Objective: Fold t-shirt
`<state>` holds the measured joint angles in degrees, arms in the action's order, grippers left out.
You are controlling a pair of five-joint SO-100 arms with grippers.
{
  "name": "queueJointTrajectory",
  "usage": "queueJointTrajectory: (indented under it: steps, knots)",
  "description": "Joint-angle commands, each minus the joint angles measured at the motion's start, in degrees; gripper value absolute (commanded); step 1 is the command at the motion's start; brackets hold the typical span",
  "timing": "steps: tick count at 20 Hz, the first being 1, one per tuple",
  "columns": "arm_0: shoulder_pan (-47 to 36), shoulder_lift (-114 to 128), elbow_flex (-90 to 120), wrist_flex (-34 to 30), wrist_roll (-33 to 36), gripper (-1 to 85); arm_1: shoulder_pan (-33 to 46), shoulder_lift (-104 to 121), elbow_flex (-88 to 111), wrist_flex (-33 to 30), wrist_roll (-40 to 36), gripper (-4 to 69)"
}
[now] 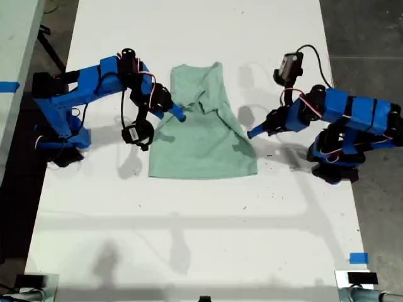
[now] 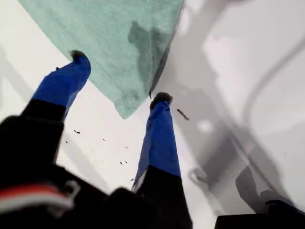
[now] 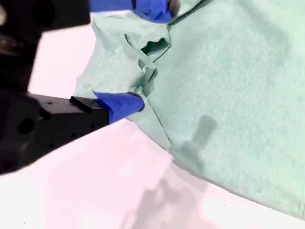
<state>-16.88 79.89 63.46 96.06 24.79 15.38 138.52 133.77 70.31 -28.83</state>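
- The t-shirt (image 1: 204,135), pale mint and partly folded, lies bunched near the worktop's (image 1: 189,239) middle.
- My first gripper (image 2: 116,78) hovers with fingers apart at its corner.
- My second gripper (image 3: 152,57) spreads its fingers around a crumpled fold.

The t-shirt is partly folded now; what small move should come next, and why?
Probably close my second claw on the bunched fold of the t-shirt: its open fingers already straddle that cloth, while my first claw is open at a corner, holding nothing.
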Motion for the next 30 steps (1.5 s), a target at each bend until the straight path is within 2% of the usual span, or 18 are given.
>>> queueJointTrajectory:
  steps: [1, 13, 15, 18, 20, 24, 30]
  knots:
    - [0.97, 3.96, -0.97, 1.41, -1.05, 31.7, -1.76, 1.14, 1.05, -3.25, -0.97, 30.7]
    - [1.32, 2.55, -1.41, 1.93, -1.67, 31.6, -4.39, -16.61, 6.5, -19.69, -1.49, 27.5]
    - [1.23, 2.55, -1.41, 2.11, -1.67, 31.6, -5.36, -21.45, 6.68, -23.47, -0.62, 22.2]
    - [1.05, 2.46, -1.23, 2.46, -1.67, 31.6, -5.8, -25.22, 6.94, -26.63, 0.26, 5.0]
    - [0.97, 2.46, -1.23, 2.46, -1.49, 31.6, -6.15, -25.84, 7.12, -27.77, 0.09, 1.9]
    - [1.05, 2.29, -1.32, 2.55, -1.32, 31.4, -7.21, -24.87, 5.01, -25.66, -0.79, -0.8]
    - [1.14, 2.2, -1.32, 2.55, -1.41, 31.4, -8.44, -18.98, -5.54, -12.57, -1.14, -0.9]
